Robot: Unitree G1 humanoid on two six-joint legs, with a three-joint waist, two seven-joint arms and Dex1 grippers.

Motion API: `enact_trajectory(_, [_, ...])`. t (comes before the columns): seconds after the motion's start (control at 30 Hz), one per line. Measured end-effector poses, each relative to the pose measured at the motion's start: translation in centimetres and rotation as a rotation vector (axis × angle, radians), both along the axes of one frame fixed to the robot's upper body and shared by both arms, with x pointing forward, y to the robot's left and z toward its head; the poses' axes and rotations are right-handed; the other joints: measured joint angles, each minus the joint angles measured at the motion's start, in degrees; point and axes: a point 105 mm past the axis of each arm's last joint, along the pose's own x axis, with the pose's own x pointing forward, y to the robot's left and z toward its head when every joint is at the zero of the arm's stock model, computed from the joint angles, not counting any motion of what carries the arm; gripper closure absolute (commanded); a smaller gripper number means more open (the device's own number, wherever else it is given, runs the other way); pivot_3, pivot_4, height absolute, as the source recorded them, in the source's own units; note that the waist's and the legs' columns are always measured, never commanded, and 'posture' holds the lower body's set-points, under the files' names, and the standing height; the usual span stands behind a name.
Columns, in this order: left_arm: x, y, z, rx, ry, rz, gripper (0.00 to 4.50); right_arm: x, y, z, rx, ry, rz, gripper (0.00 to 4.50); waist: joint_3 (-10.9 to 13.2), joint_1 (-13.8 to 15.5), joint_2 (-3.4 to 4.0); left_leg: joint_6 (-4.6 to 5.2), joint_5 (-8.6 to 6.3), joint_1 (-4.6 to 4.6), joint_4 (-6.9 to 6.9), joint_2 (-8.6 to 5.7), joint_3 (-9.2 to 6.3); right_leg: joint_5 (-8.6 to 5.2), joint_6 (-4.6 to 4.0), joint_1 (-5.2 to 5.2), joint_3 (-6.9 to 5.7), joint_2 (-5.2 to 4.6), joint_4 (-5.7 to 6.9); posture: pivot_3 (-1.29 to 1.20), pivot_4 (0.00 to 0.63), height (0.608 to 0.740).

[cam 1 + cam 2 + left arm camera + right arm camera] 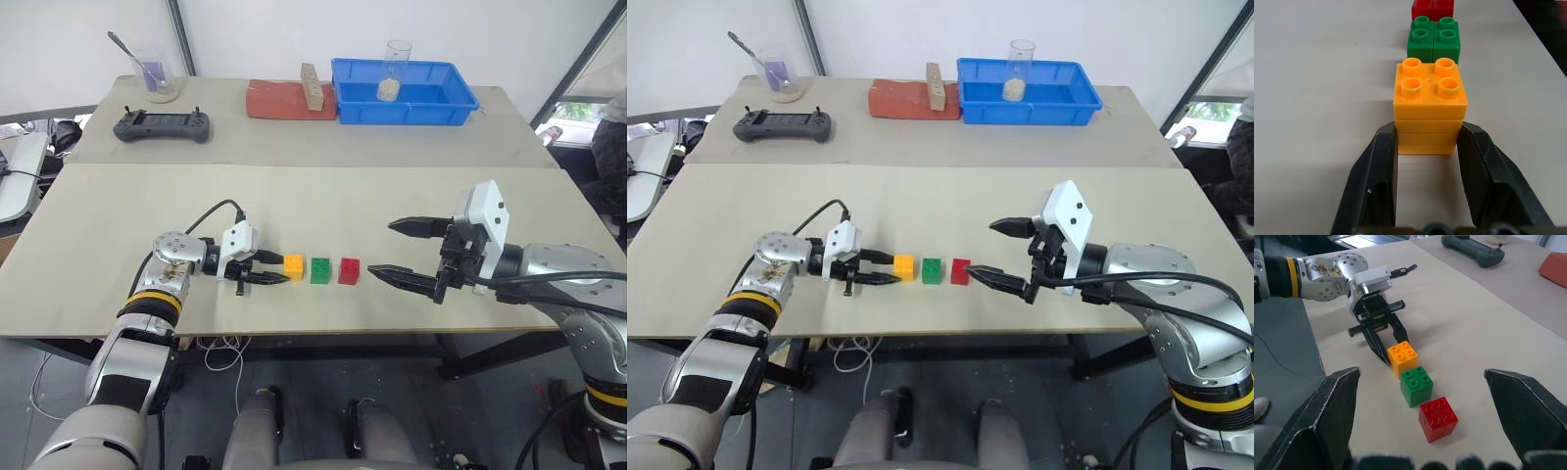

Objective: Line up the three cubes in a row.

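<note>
Three small studded cubes stand in a row on the tan table near its front edge: orange-yellow (293, 265), green (320, 270), red (349, 271), with small gaps between them. My left gripper (278, 269) reaches in from the left, shut on the orange-yellow cube (1430, 98); its black fingers (1376, 176) press the cube's two sides at the near end. My right gripper (380, 247) hovers just right of the red cube, wide open and holding nothing. In the right wrist view the row runs from the orange-yellow cube (1402, 356) to the red cube (1438, 418).
On the rear table are a blue tray (451, 103) holding a glass (397, 64), a tan wooden block (311, 85) on a red-brown slab (274, 100), a black controller (162, 125) and a glass cup with a spoon (157, 76).
</note>
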Motion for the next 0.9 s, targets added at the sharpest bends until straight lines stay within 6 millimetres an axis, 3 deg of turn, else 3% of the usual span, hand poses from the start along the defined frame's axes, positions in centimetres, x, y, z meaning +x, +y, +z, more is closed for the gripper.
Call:
enact_trajectory(0.2, [0.1, 0.0, 0.1, 0.013, 0.005, -0.008, 3.26, 0.0, 0.0, 0.0, 0.0, 0.0, 0.001, 0.0, 0.0, 0.0, 0.0, 0.0, 0.0, 0.0, 0.02, 0.0, 0.0, 0.0, 0.0, 0.01, 0.0, 0.01, 0.0, 0.0, 0.15, 0.74])
enact_trajectory(0.43, [-0.1, 0.5, -0.6, 0.041, 0.045, 0.003, 0.04, 0.0, 0.0, 0.0, 0.0, 0.0, 0.001, 0.0, 0.0, 0.1, 0.0, 0.25, 0.16, -0.01, 0.03, 0.01, 0.0, 0.0, 0.0, 0.0, 0.01, 0.0, 0.01, 0.0, 0.15, 0.74])
enact_trajectory(0.73, [-0.4, 3.2, 0.1, 0.069, 0.042, 0.055, 0.04, 0.1, -0.2, -0.4, -0.006, 0.013, 0.003, 0.0, 0.0, -0.1, 0.0, 0.22, 0.13, -0.01, 0.01, 0.04, 0.0, -0.03, -0.04, -0.03, 0.02, 0.01, 0.02, 0.0, 0.15, 0.74])
enact_trajectory(0.9, [-1.6, 5.8, 3.6, 0.078, -0.031, 0.161, 0.04, 0.2, -1.2, -0.7, -0.041, 0.013, -0.005, 0.0, 0.0, -0.3, 0.0, 0.2, 0.12, -0.02, -0.01, 0.11, 0.01, -0.04, -0.05, -0.06, 0.02, 0.03, 0.04, 0.0, 0.15, 0.74])
